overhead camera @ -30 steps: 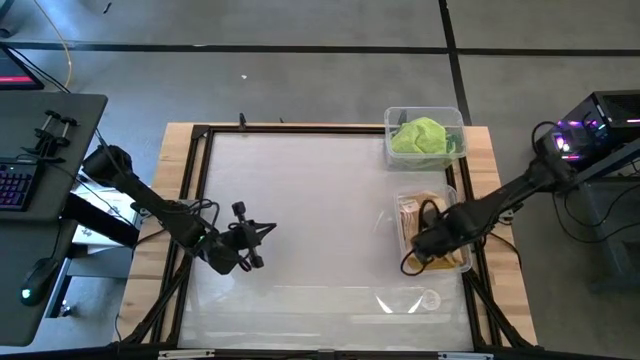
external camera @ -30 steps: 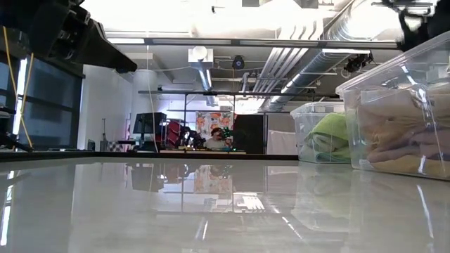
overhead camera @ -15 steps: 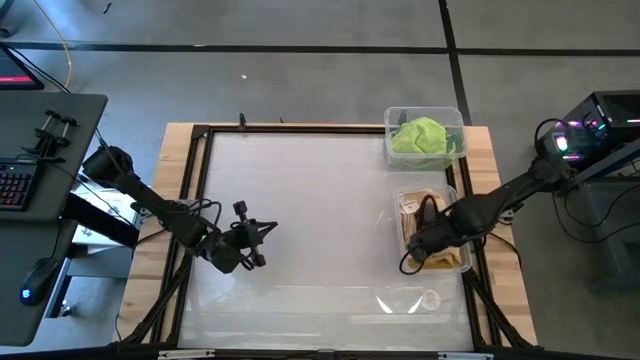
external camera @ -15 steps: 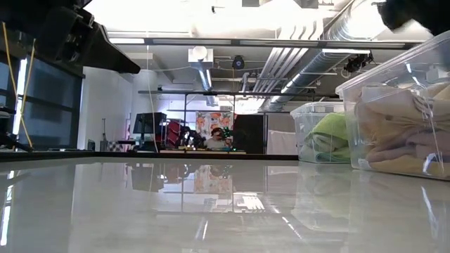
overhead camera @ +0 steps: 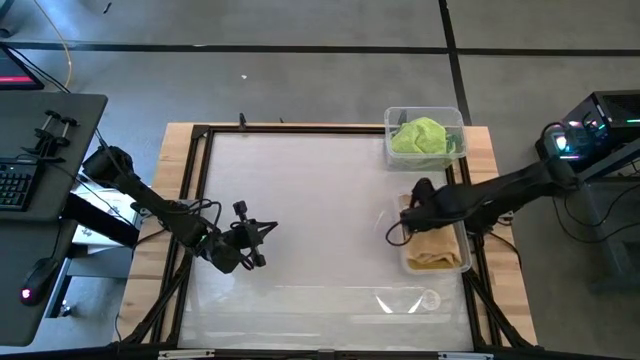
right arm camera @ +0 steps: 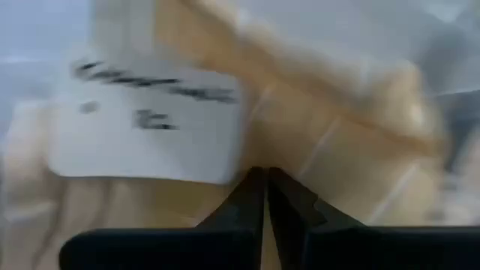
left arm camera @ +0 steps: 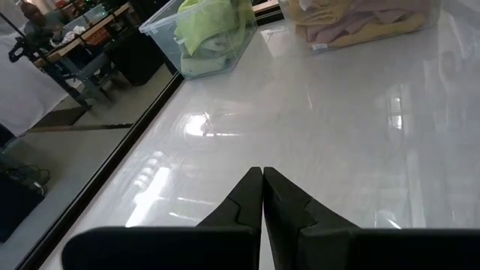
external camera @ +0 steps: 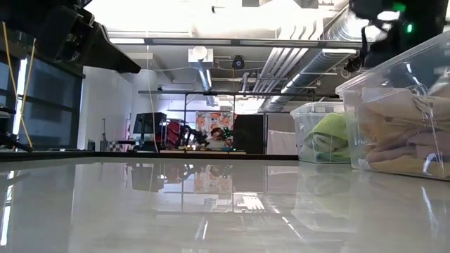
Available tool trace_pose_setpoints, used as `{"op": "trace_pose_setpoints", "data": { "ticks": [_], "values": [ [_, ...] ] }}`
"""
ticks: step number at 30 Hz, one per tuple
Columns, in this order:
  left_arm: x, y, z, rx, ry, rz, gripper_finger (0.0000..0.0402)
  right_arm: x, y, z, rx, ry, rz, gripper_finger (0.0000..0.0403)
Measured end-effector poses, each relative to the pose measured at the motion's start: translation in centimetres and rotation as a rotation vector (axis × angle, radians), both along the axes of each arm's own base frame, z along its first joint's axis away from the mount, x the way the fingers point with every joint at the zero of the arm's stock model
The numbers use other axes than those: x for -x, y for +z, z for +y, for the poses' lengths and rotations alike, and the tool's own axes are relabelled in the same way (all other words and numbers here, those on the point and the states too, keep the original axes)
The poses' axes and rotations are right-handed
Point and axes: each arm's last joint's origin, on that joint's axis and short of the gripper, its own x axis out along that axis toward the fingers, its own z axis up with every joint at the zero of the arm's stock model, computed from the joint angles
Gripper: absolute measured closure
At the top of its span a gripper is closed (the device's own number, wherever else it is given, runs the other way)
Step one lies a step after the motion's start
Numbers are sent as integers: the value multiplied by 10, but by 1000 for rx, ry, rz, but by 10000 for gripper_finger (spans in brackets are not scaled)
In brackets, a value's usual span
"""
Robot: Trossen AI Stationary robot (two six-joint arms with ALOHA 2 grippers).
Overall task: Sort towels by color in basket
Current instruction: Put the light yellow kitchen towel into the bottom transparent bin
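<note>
Two clear bins stand near the table's right edge. The far bin (overhead camera: 458,122) holds lime and pale green towels (overhead camera: 420,136) (external camera: 329,137) (left arm camera: 210,21). The near bin (overhead camera: 464,262) (external camera: 383,81) holds tan check, mustard and pink towels (overhead camera: 434,248) (external camera: 401,137) (left arm camera: 352,19). My right gripper (overhead camera: 404,216) (right arm camera: 264,174) is almost shut and still closing, over the near bin's far-left corner; its wrist view shows tan check cloth (right arm camera: 337,150) and a white label (right arm camera: 142,124) close ahead. My left gripper (overhead camera: 258,246) (left arm camera: 262,172) is shut and empty above the table's left middle.
Bare glossy tabletop (overhead camera: 320,210) stretches between the left arm and the bins. A dark frame (overhead camera: 195,180) runs round the table's edges. A desk with a keyboard (overhead camera: 15,185) stands off the left side. The low view shows the room and a person far behind the table.
My right gripper has moved from over the middle of the near bin toward the table's far and left edges, ending over the bin's far-left corner, with its fingers almost shut. The towels stay piled in the bin. The left arm has kept still.
</note>
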Motion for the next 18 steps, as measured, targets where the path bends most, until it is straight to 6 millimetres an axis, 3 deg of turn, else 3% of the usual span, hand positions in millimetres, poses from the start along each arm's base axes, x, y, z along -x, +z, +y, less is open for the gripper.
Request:
{"op": "trace_pose_setpoints", "data": {
  "ticks": [5, 9, 13, 18],
  "values": [
    [0, 0, 0, 0, 0, 0, 401, 3, -39, -4, -82, 60, 7, 395],
    [0, 0, 0, 0, 0, 0, 401, 3, -42, -3, -117, 53, -1, 396],
    [0, 0, 0, 2, 0, -3, 401, 1, -20, -2, -122, 83, 8, 396],
    [-1, 1, 0, 9, 0, -12, 401, -13, 26, 8, -76, 194, -104, 396]
  ]
}}
